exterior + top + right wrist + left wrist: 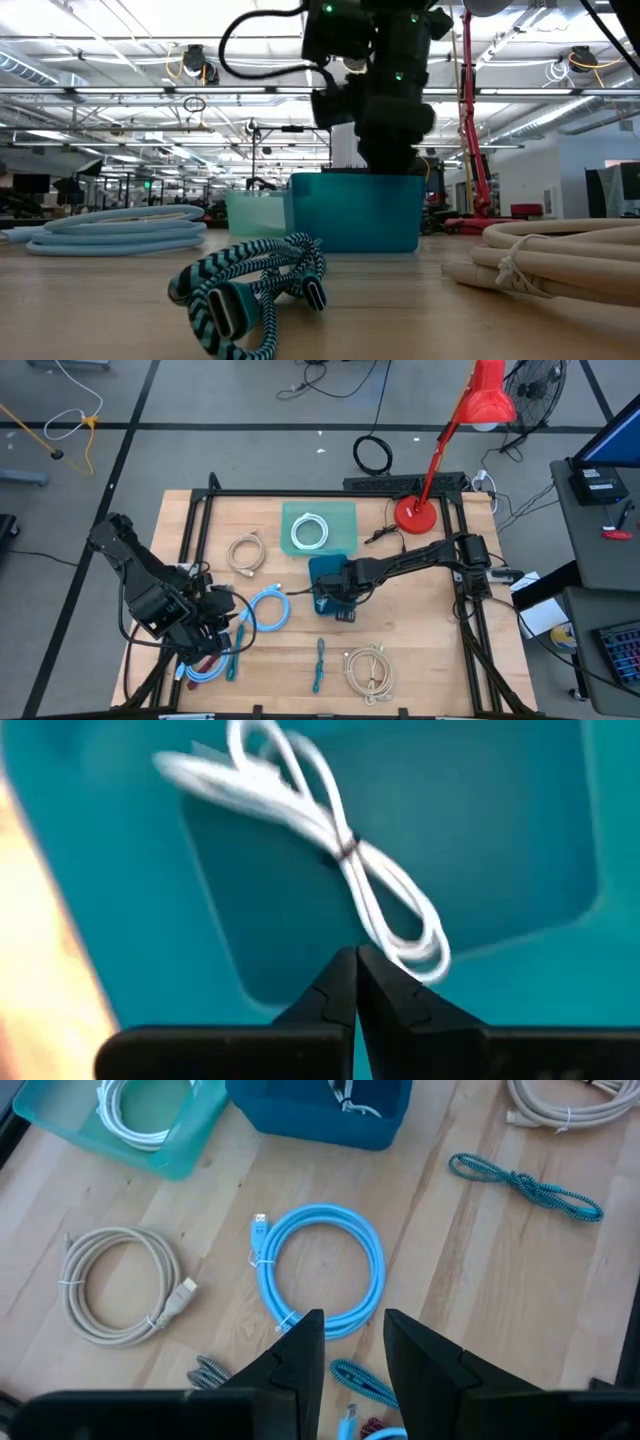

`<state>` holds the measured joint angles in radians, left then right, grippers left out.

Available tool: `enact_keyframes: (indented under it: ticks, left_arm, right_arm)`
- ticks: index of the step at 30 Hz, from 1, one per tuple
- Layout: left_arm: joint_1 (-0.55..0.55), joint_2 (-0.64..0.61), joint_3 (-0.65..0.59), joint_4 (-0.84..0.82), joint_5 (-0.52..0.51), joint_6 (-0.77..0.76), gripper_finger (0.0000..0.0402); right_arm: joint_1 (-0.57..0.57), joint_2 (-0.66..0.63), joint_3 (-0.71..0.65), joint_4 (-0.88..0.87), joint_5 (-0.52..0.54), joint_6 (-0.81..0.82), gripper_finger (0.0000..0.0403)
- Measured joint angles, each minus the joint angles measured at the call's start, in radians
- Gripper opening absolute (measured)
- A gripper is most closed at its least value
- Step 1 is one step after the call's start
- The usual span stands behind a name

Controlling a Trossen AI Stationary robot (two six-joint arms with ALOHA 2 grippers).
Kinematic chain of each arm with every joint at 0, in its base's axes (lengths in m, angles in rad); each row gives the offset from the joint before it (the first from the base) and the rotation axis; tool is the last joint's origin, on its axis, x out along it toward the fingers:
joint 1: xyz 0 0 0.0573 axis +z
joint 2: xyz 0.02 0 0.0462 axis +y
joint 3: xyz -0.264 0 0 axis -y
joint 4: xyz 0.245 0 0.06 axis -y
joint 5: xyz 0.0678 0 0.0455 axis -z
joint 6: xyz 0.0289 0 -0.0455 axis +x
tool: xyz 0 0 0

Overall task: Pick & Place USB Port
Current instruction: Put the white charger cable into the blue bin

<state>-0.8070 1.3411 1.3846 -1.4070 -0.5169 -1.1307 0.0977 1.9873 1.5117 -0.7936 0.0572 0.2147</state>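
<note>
the right arm reaches across from the table's right edge toward the middle, its wrist turned straight down. the right gripper (356, 982) has its fingertips pressed together. the left arm is folded at the near left corner, and the left gripper (352, 1342) points down with a gap between its fingers.
</note>
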Motion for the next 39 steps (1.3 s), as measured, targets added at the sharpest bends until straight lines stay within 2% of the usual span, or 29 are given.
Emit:
enact_keyframes:
  ticks: [12,22,29,39]
  left_arm:
    - [0.000,0.000,0.000,-0.016,-0.008,-0.005,0.0108]
    - [0.000,0.000,0.000,-0.032,-0.008,-0.012,0.0108]
    - [0.000,0.000,0.000,-0.042,-0.008,-0.017,0.0108]
    - [-0.002,0.000,0.000,-0.065,-0.007,-0.024,0.0108]
  right_arm:
    - [0.000,0.009,0.000,0.018,0.039,-0.008,0.0000]
    - [0.007,0.102,0.005,0.035,0.031,-0.012,0.0000]
    - [0.017,0.098,0.003,0.086,0.175,0.009,0.0000]
    - [-0.005,0.100,0.050,0.137,0.281,-0.018,0.0000]
